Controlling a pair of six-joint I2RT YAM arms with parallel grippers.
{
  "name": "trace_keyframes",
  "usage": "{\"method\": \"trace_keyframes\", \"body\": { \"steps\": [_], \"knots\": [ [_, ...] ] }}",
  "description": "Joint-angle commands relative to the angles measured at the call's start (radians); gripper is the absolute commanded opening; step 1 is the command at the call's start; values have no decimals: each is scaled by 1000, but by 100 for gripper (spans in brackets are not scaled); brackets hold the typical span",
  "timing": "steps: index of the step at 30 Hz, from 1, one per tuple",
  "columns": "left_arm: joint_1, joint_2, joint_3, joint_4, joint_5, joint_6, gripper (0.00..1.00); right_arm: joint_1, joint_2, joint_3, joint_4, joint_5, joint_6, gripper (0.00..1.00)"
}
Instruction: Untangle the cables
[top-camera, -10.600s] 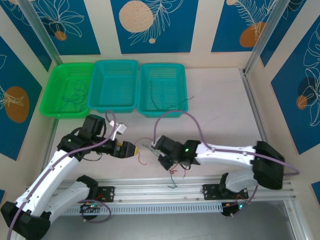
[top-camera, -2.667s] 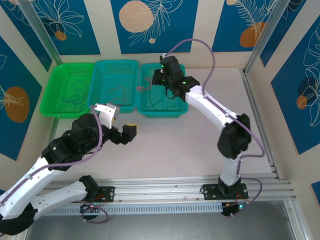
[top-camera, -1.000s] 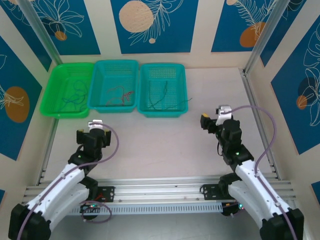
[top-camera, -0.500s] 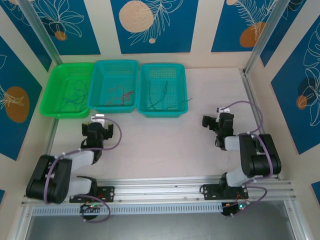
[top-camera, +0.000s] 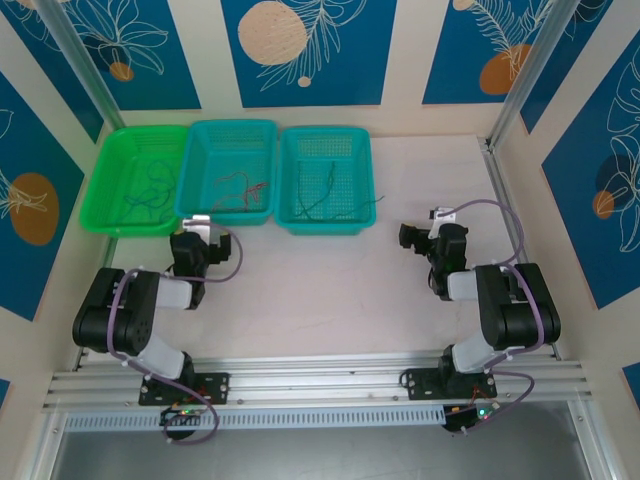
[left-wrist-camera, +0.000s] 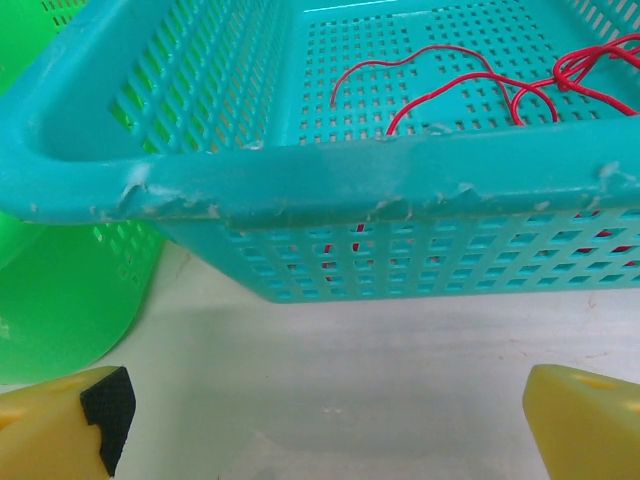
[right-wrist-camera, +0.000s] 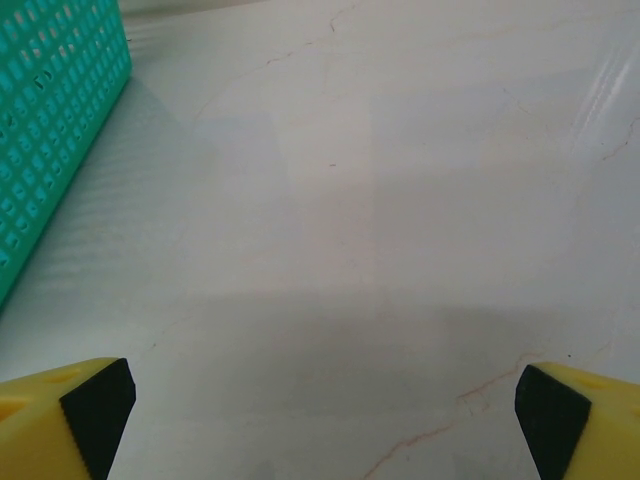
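Cables lie in 3 baskets; both pincers gape empty.
Blue cables (top-camera: 148, 190) sit in the green basket (top-camera: 145, 130), red cables (top-camera: 240, 186) in the middle basket (left-wrist-camera: 300, 170), green cables (top-camera: 318, 195) in the right basket (top-camera: 326, 132). The left pincer (left-wrist-camera: 322, 420) is spread wide, holding nothing, just short of the middle basket's wall. The right pincer (right-wrist-camera: 320, 410) is likewise wide and empty over bare counter (right-wrist-camera: 400, 200). Risks, as I judge them: the red strands bunch and cross at 1 spot, so they may count as tangled. Any forward creep of the left arm would shove that light basket. 1 green strand seems to reach the rim and could slip out.
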Motion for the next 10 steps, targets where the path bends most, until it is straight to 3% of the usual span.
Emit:
{"method": "trace_keyframes", "body": {
  "steps": [1, 10],
  "knots": [
    [12, -16, 10, 33, 29, -16, 100, 0, -12, 11, 44, 0, -25, 99],
    [12, -14, 11, 32, 37, -14, 100, -2, -12, 12, 44, -24, -32, 99]
  ]
}}
